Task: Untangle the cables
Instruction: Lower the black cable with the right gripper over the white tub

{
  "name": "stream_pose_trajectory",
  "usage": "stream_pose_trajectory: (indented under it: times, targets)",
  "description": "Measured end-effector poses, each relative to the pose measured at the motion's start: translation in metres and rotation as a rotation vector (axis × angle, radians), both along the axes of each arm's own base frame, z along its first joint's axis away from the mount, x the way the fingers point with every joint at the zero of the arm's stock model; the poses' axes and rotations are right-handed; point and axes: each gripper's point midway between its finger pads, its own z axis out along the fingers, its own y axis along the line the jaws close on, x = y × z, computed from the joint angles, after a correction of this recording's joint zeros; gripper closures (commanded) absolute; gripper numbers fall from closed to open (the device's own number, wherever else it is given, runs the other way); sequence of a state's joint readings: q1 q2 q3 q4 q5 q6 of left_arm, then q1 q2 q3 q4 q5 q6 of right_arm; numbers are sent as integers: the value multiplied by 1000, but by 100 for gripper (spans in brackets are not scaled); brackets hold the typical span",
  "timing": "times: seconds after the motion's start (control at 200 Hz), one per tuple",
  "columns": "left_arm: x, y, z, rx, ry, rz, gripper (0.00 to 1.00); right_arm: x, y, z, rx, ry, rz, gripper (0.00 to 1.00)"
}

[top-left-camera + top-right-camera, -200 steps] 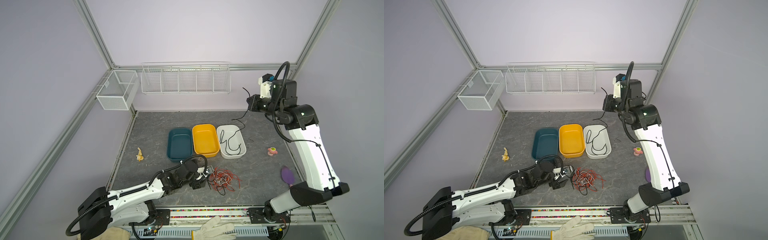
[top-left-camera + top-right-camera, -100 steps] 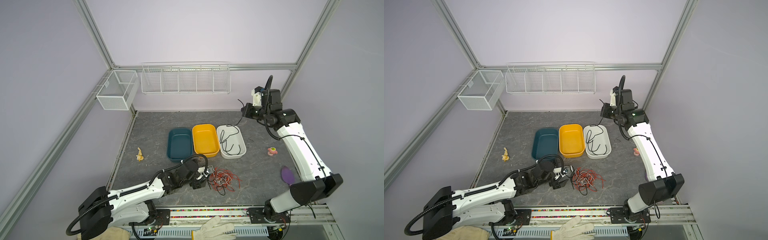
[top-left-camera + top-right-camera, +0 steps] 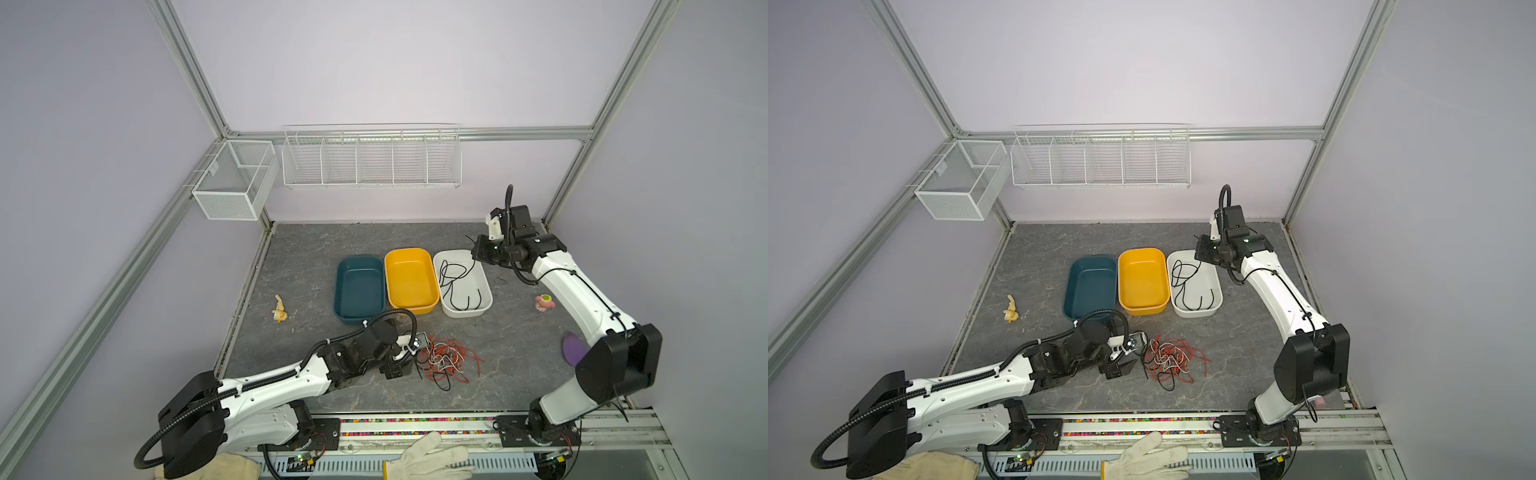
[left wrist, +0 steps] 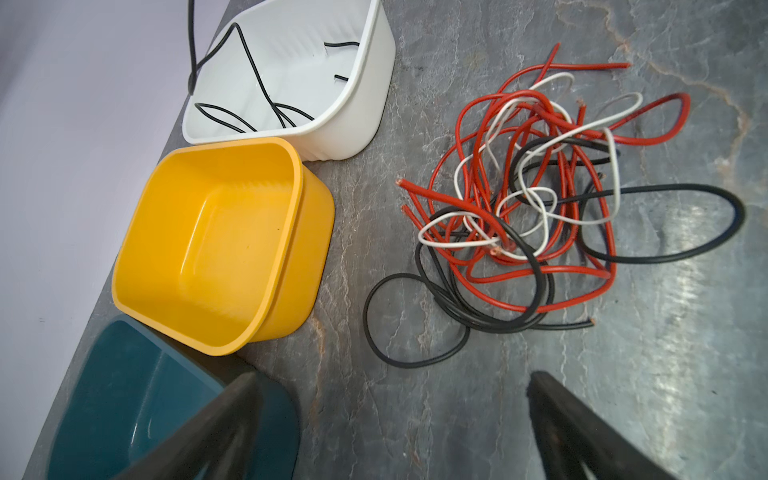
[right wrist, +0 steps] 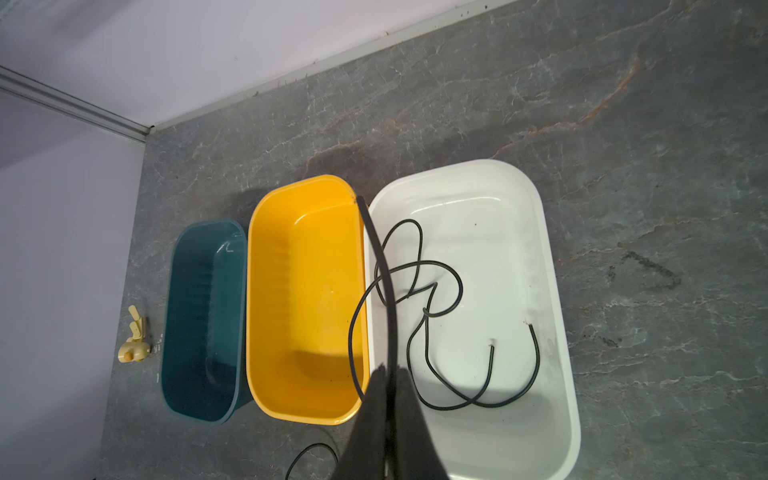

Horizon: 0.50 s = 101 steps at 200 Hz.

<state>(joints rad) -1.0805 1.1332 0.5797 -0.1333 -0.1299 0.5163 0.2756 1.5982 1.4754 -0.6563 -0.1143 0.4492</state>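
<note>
A tangle of red, white and black cables lies on the grey table near the front. My left gripper sits just left of it, open, nothing between its fingers. My right gripper hangs over the far end of the white bin, shut on a black cable. Most of that cable lies looped inside the bin; a short end sticks out past the fingertips.
A yellow bin and a teal bin, both with nothing inside, stand left of the white one. A small yellow toy lies at left, a pink toy and a purple object at right. Wire baskets hang on the back wall.
My right arm has come down from high up by the back wall to just over the white bin, laying more of the black cable into it. The left arm has not moved.
</note>
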Motion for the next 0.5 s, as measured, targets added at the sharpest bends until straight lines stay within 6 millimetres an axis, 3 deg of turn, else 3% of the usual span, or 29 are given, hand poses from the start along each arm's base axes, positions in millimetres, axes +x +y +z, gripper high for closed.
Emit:
stream_pose_trajectory:
  times: [0.22, 0.505]
  targets:
    - [0, 0, -1, 4, 2, 0, 1, -7, 4, -50, -37, 115, 10, 93]
    - [0, 0, -2, 4, 2, 0, 1, -12, 5, -82, -74, 188, 9, 93]
